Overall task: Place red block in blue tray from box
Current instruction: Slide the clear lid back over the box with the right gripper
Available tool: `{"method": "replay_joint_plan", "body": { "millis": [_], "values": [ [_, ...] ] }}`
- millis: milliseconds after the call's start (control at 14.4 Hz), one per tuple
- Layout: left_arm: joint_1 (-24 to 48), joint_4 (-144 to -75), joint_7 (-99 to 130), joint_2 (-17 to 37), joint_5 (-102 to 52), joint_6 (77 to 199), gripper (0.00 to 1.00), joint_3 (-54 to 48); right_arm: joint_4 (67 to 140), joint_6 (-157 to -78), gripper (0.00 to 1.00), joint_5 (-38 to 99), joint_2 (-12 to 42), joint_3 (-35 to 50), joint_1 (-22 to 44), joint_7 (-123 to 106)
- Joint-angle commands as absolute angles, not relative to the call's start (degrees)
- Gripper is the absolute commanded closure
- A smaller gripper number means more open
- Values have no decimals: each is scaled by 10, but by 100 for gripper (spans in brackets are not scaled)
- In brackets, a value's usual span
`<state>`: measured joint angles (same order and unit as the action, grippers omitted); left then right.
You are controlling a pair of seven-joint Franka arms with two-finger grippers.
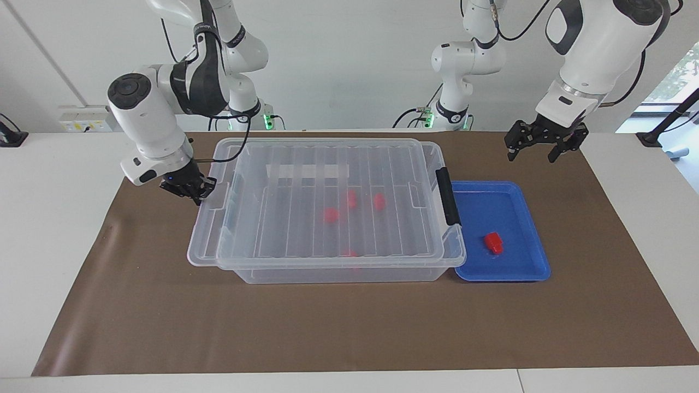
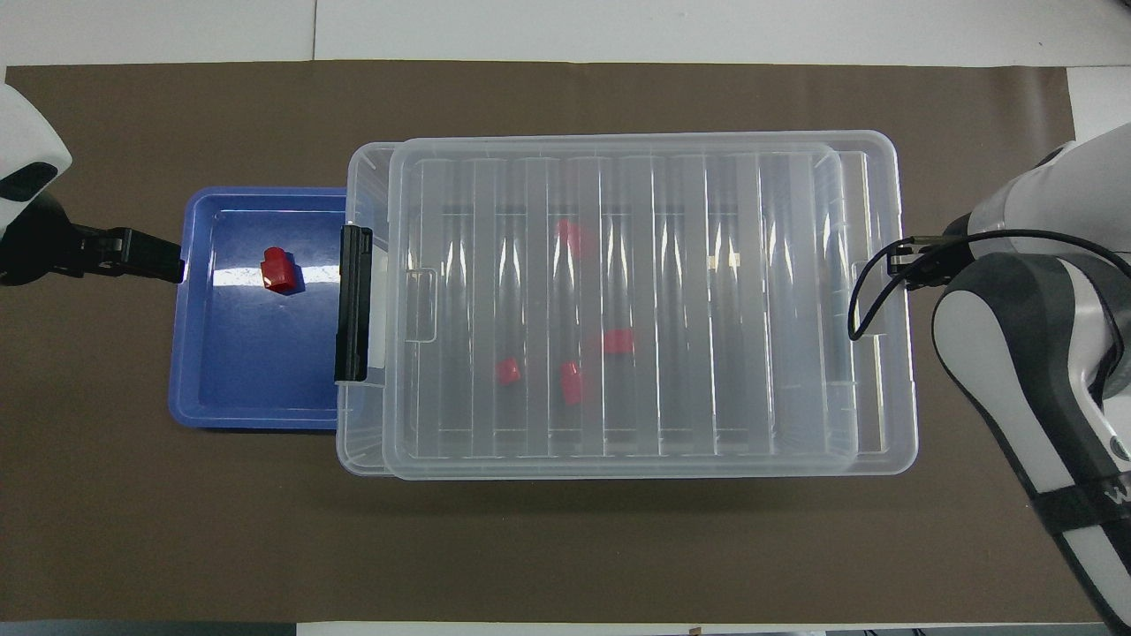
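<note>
Red block (image 1: 493, 243): small chunky plastic piece with a narrower stub, lying inside the blue tray (image 1: 524, 273), apart from every rim, with bare tray floor showing all round it.

Blue tray: shallow glossy rectangle with rounded corners and a raised rim, sitting at the left arm's end of the tabletop (image 1: 49, 229), its edge touching the box (image 1: 338, 273).

Box: large clear bin with a black clip handle (image 1: 448, 195) facing the tray. Ribbed clear lid (image 1: 295, 164) is lying over nearly all of it, overhanging toward the right arm's end. Other red blocks (image 1: 330, 215) are showing through the lid on the box floor.

Brown mat (image 1: 349, 327): matte sheet lying under everything, with a wide bare strip farther from the robots.

Right claw (image 1: 188, 188): pinched shut on the lid's tab at the overhanging edge, wrist angling down.

Left claw (image 1: 538, 147): hanging over the mat near the tray's corner, fingers spread wide and holding nothing.
</note>
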<state>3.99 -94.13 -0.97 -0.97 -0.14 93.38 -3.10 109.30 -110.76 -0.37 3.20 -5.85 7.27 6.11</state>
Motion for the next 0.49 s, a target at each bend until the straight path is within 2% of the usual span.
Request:
{"method": "replay_joint_plan", "body": {
  "millis": [0,417],
  "values": [
    [34,-957,-12,-26,-10,933,0,-31,1102,-1100,100,-5,20,-46,70,87],
    [34,-957,-12,-26,-10,933,0,-31,1101,-1100,100,-5,20,-30,70,109]
  ]
}}
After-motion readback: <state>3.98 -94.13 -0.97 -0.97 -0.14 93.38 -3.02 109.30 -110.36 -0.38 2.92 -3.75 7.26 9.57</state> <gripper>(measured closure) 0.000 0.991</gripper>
